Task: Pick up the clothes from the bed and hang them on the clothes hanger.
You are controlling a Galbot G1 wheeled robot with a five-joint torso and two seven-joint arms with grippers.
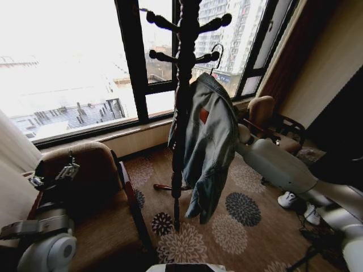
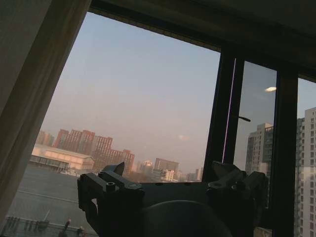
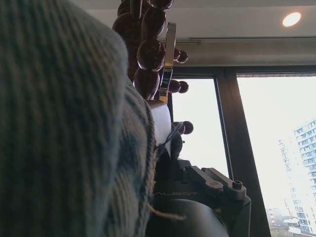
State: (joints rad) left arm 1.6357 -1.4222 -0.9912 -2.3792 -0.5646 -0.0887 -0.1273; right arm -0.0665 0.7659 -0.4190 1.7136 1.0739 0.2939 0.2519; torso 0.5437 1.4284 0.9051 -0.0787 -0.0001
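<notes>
Where the head view looks down past the window, a dark wooden coat stand with knobbed pegs is seen upright on the flower-patterned carpet, with a brown armchair to its left and a second chair by the far wall. The light-blue denim jacket is seen held up by the right gripper beside the stand on the side toward the right arm, its back outward, its small red patch visible below the collar and one sleeve hanging toward the carpet. The silver wire hook of the clothes hanger is seen above the collar, beside a peg; whether it rests on the peg cannot be told. The right arm is extended toward the jacket, its end hidden behind the fabric at the shoulder. In the right wrist view the denim lies against the right gripper, whose body bears raised lettering partly readable as "ALBOT"; a white garment label carries no legible text, and the pincer is open only a little. The left gripper is held low over the armchair, and in the left wrist view its fingers are spread wide with nothing between them.
</notes>
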